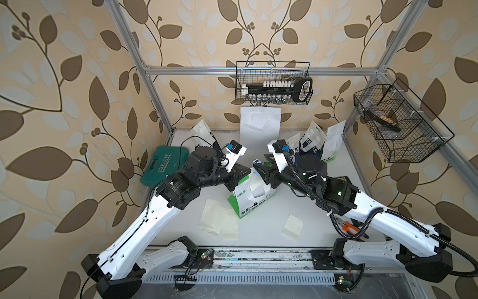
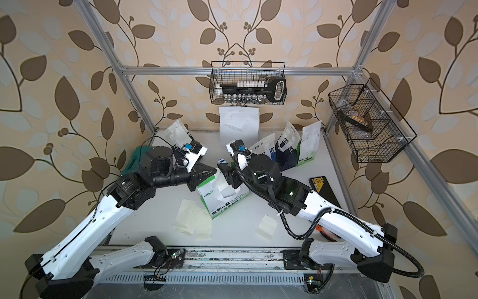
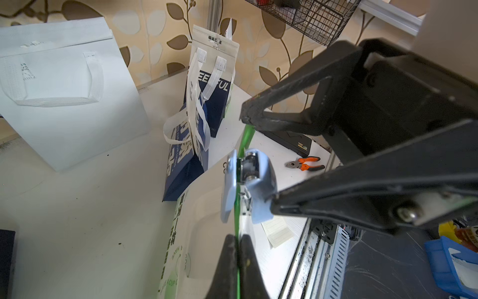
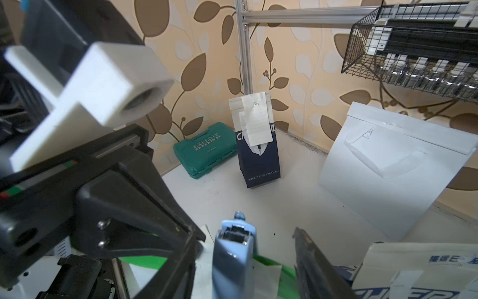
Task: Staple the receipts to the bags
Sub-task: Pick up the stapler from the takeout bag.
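Observation:
A green-and-white bag (image 1: 248, 204) stands mid-table. My left gripper (image 3: 238, 238) is shut on its green top edge (image 3: 244, 139). My right gripper (image 4: 245, 233) is closing around the light-blue stapler (image 4: 232, 261), whose mouth straddles that edge and a receipt (image 4: 266, 277) laid against it. In both top views the two grippers meet above this bag. Loose receipts (image 1: 217, 217) (image 1: 293, 224) lie on the table in front. A navy bag (image 4: 258, 165) by the back corner carries a receipt (image 4: 256, 121) at its top.
A white bag (image 1: 260, 124) leans on the back wall, and more bags (image 1: 313, 145) stand at the back right. A teal tool case (image 1: 165, 165) lies at the left, pliers (image 1: 349, 227) and a black case (image 2: 323, 189) at the right. Wire baskets (image 1: 274, 82) (image 1: 398, 124) hang above.

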